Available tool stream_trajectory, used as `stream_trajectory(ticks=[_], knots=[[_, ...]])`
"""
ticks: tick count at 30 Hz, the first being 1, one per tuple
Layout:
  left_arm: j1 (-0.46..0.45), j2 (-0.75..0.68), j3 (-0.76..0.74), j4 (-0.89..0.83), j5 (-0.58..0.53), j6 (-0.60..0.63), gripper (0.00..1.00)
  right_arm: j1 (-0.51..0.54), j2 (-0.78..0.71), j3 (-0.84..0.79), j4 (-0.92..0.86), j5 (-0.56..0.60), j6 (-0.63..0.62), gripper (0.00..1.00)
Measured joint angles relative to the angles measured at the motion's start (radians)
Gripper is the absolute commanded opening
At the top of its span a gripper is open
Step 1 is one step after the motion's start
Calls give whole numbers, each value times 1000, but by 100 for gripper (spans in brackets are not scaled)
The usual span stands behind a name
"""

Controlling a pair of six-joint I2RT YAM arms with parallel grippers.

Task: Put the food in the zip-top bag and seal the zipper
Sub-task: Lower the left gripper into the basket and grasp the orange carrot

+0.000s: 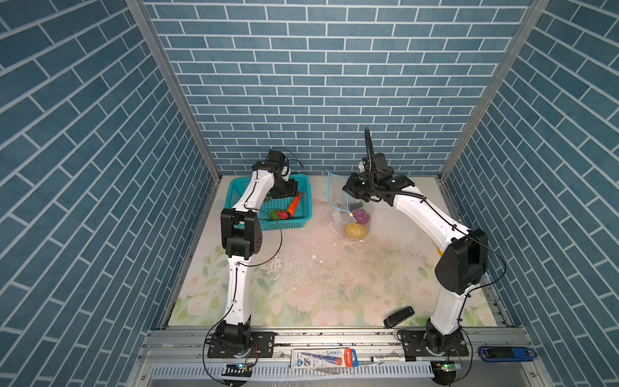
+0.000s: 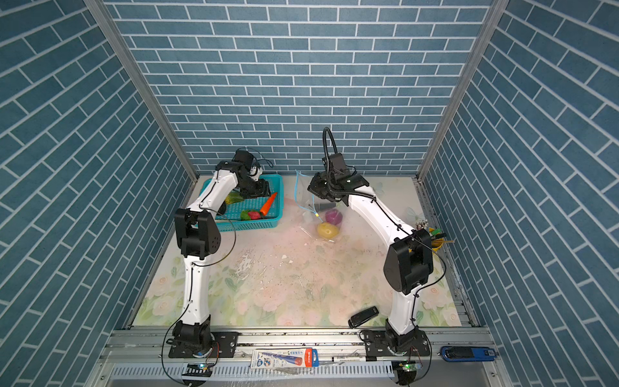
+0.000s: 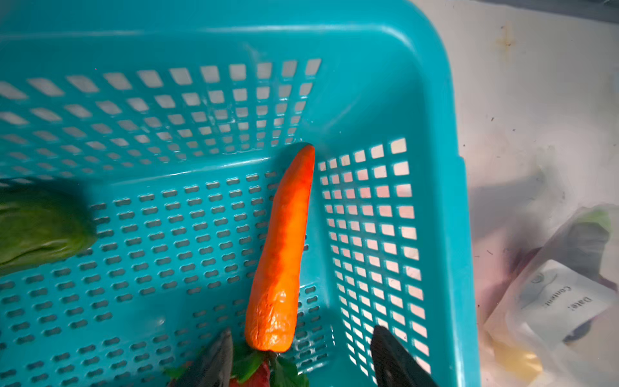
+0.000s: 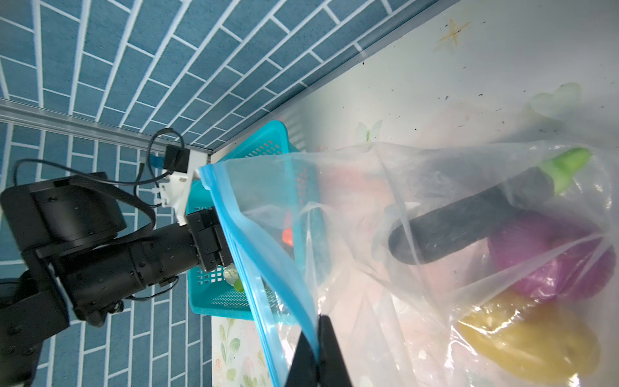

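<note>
- Left gripper (image 3: 303,335): inside the teal mesh basket (image 3: 452,201), jaws apart, one on each side of the thick end of the orange carrot (image 3: 281,254), no contact visible.
- Orange carrot: flat on the basket floor, tip in a corner. A green vegetable (image 3: 37,231) lies well apart from it.
- Right gripper (image 4: 318,335): jaws closed on the zipper (image 4: 241,234), mouth edge lifted.
- Zip-top bag (image 4: 385,187): on the table beside the basket. It contains a dark eggplant (image 4: 469,217), a purple onion (image 4: 552,261) and a yellow fruit (image 4: 536,341).

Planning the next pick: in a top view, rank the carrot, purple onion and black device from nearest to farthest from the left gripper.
1. carrot, in the basket.
2. purple onion, inside the bag.
3. black device, front right.
</note>
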Motion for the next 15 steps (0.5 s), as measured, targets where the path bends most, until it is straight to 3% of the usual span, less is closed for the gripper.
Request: stream_trajectory(ticks=[15], knots=[[-34,178,124,10,-18,38,62,0,0,0,-3,2,0,0]])
